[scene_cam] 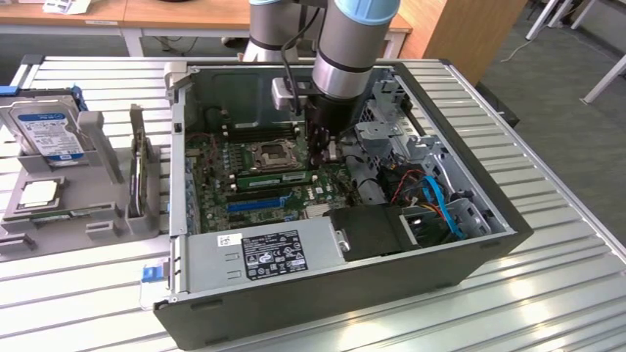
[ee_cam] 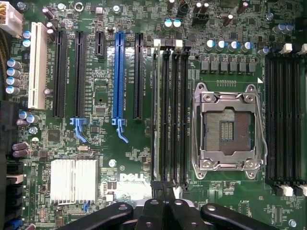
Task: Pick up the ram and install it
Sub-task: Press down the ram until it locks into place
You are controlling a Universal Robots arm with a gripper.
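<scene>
The ram (scene_cam: pixel 274 178) in the exterior view stands on its edge in a memory slot of the motherboard (scene_cam: pixel 220 165), just beside the processor socket (scene_cam: pixel 272 152), inside the open computer case (scene_cam: pixel 470 257). The arm reaches down into the case, and the gripper (scene_cam: pixel 323 158) hangs just over the end of the ram that is on the exterior view's right. Whether it touches the stick I cannot tell from here. The case lies on a table (scene_cam: pixel 547 308) of metal slats. On the exterior view's left is a grey tray (scene_cam: pixel 98 231) with a hard drive (scene_cam: pixel 44 130) standing upright in it and a square processor chip (scene_cam: pixel 39 192) lying flat, both well apart from the case. The power supply (scene_cam: pixel 269 253) fills the near corner of the case. In the wrist view the camera looks straight down on the board. The ram (ee_cam: pixel 154 110) shows as a thin pale edge in the slot of its group that is farthest from the processor socket (ee_cam: pixel 229 125), and the black slots next to it are empty. The gripper (ee_cam: pixel 163 191) is narrow, its fingers pressed together with nothing between them, at the end of this group of slots. A blue expansion slot (ee_cam: pixel 117 76) and a silver heat sink (ee_cam: pixel 73 181) lie on the far side of the ram from the socket.
</scene>
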